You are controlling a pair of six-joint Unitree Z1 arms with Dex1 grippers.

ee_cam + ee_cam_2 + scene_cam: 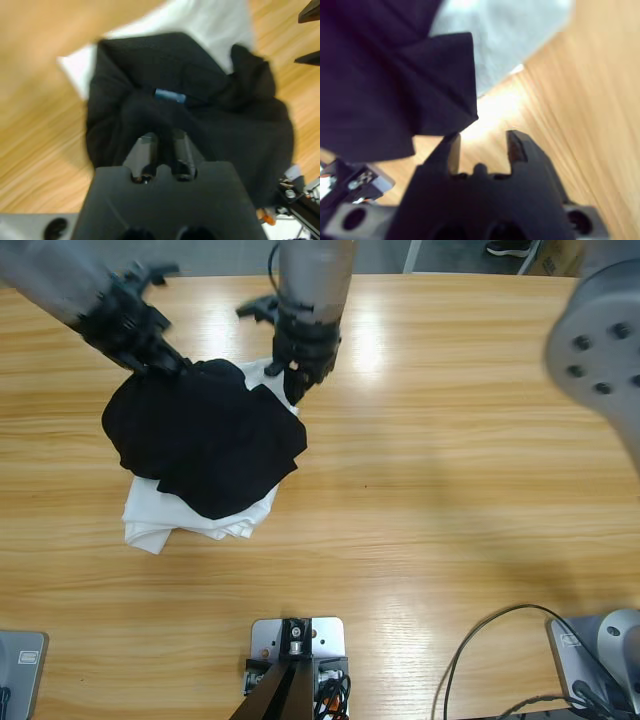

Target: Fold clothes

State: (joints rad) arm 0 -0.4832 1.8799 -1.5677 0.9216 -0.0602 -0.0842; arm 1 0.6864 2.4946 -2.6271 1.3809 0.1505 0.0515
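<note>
A crumpled black shirt (205,435) lies bunched on top of folded white clothes (165,520) at the table's left. My left gripper (170,362) comes in from the upper left and is shut on the black shirt's far edge. In the left wrist view the jaws (162,137) pinch a fold of the black shirt (200,115), with white cloth (200,20) beyond. My right gripper (295,380) reaches down from the top middle and stands open. In its wrist view it (482,137) is just below a corner of the black shirt (380,75), with white cloth (505,35) behind.
Bare wooden table (450,490) stretches to the right of the pile. A large silver elbow (600,340) hangs at the upper right. A black cable (480,640) loops at the bottom right.
</note>
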